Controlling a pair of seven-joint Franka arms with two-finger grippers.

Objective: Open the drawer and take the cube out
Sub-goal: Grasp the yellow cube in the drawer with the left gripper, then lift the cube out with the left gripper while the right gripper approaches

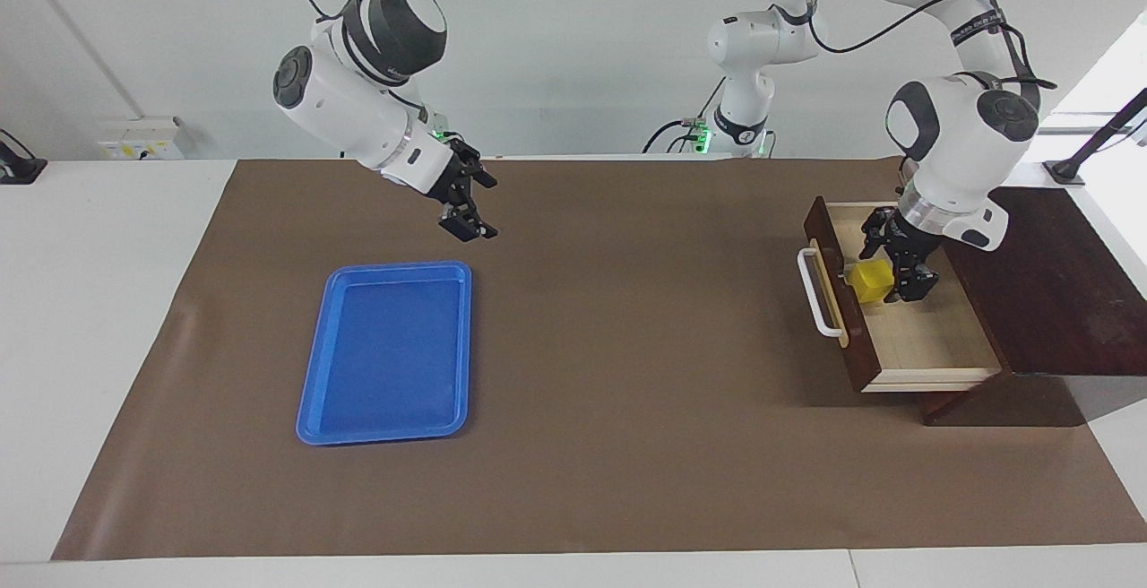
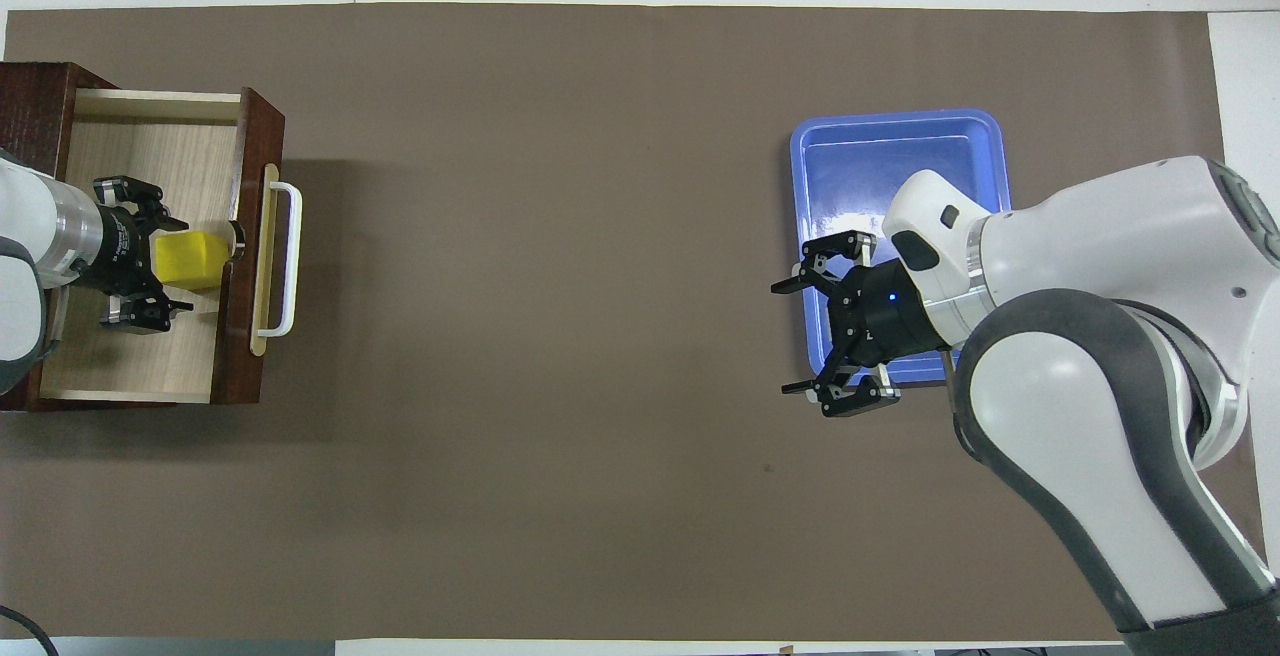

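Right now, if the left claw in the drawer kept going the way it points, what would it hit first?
The yellow cube. The left claw sits inside the open drawer, pointing down, with the cube between its open fingers. Past the cube comes the bottom of the drawer, though depth is hard to judge.

Drawer (image 1: pixel 932 337) pulled open, top unobstructed (left gripper (image 1: pixel 896 279) inside), bare mat (image 1: pixel 627 319) up to blue tray (image 1: pixel 387 352)
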